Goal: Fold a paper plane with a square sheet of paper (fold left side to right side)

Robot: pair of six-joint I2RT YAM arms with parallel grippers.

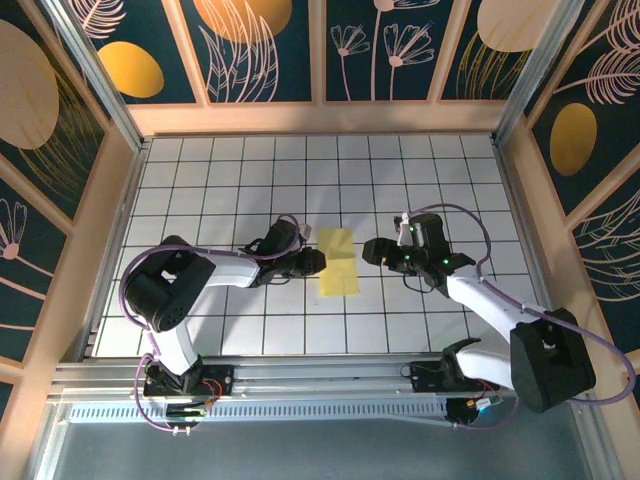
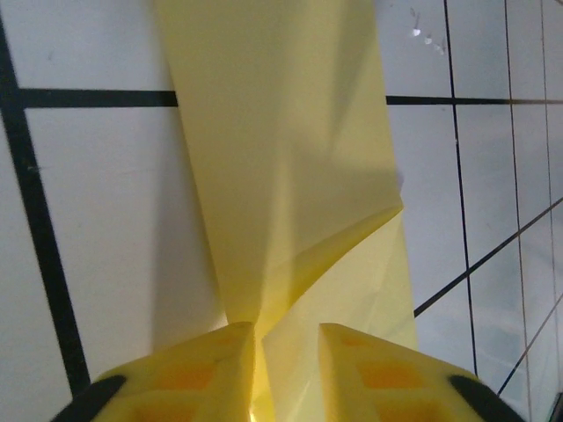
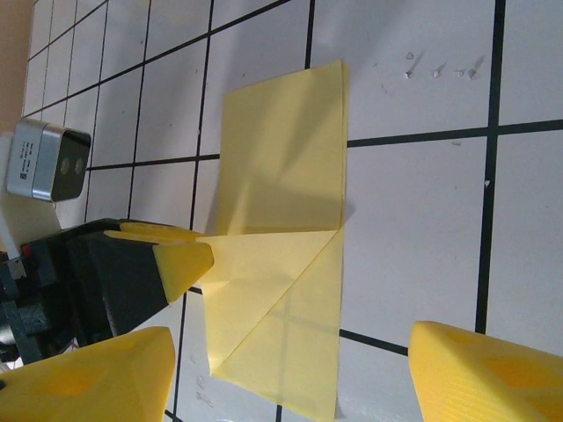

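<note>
Pale yellow paper [image 1: 338,262], duller along creases and under shadow. White desk [image 1: 240,180] tiles, gridded in black lines. Bright yellow jaws with orange hollows, black behind. Black-and-white arms [image 1: 230,270], purple cables [image 1: 124,285]. Dark navy walls [image 1: 400,70] with orange-yellow ovals and cream line-drawn flowers and leaves, framed in pale wood. Silver-grey camera [image 3: 44,163].
</note>
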